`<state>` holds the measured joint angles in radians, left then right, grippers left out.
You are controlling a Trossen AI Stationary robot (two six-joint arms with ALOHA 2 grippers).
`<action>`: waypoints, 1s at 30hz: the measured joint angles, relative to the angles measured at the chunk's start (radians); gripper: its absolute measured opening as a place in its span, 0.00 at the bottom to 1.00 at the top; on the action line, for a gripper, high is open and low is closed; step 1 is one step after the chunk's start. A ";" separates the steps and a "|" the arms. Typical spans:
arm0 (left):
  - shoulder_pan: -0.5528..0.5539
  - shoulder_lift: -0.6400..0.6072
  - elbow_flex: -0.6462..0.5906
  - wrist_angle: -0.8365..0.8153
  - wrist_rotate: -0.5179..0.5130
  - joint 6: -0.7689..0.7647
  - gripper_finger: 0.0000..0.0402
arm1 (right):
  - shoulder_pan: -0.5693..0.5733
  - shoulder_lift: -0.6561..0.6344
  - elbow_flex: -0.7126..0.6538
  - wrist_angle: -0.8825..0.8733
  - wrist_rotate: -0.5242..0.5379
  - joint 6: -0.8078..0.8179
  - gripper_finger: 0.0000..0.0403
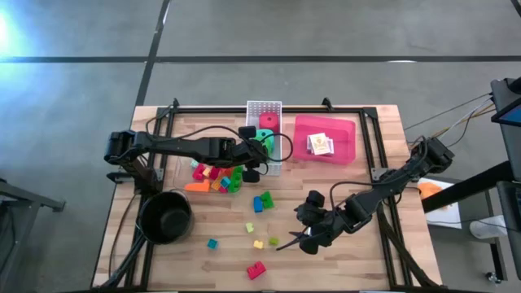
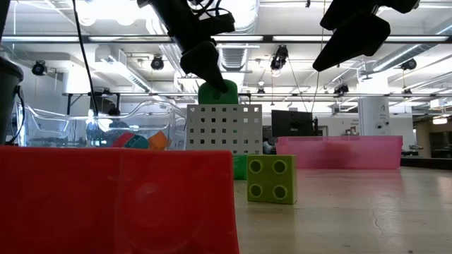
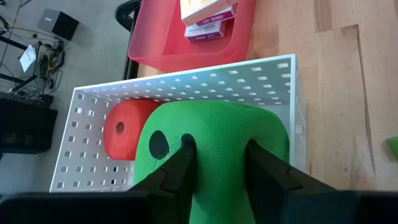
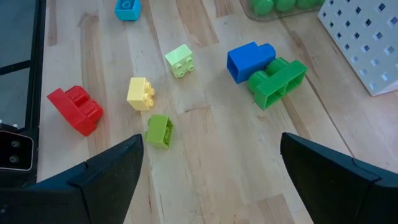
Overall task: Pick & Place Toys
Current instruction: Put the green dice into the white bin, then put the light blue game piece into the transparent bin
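The left gripper (image 3: 217,163) has its jaws closed on a green die (image 3: 217,140), whose black pips show on one face. The die sits over the open top of a white perforated basket (image 3: 283,87). A red die (image 3: 124,134) lies inside the basket, just beside the green one. Beyond the basket, a red tray (image 3: 168,46) holds small card packs (image 3: 208,15). Both rest on the wooden table (image 3: 348,74).

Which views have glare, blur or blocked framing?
High view: glare at the top-left corner. Low view: a blurred red brick fills the lower left, bright ceiling lights behind. Left wrist: green die in the fingers hides much of the basket.
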<state>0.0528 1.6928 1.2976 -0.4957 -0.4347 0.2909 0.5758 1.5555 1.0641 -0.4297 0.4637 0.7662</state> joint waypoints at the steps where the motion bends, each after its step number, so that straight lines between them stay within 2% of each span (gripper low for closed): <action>1: 0.000 0.000 0.000 -0.001 0.000 -0.002 0.30 | 0.000 0.000 0.000 0.000 0.000 0.000 0.92; 9: -0.002 0.000 0.000 -0.006 0.022 -0.012 0.55 | 0.000 0.000 0.000 0.000 0.000 0.000 0.92; 15: -0.013 -0.001 0.000 -0.008 0.024 -0.032 0.68 | 0.000 0.000 0.000 0.000 0.000 0.000 0.92; 23: -0.029 -0.008 0.000 -0.009 0.026 -0.037 0.76 | 0.000 0.000 0.000 0.000 0.000 0.000 0.92; 30: -0.032 -0.018 0.000 -0.026 0.025 -0.063 0.78 | 0.000 0.000 0.000 0.001 0.000 0.000 0.92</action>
<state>0.0212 1.6744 1.2976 -0.5217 -0.4095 0.2275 0.5755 1.5555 1.0641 -0.4290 0.4634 0.7661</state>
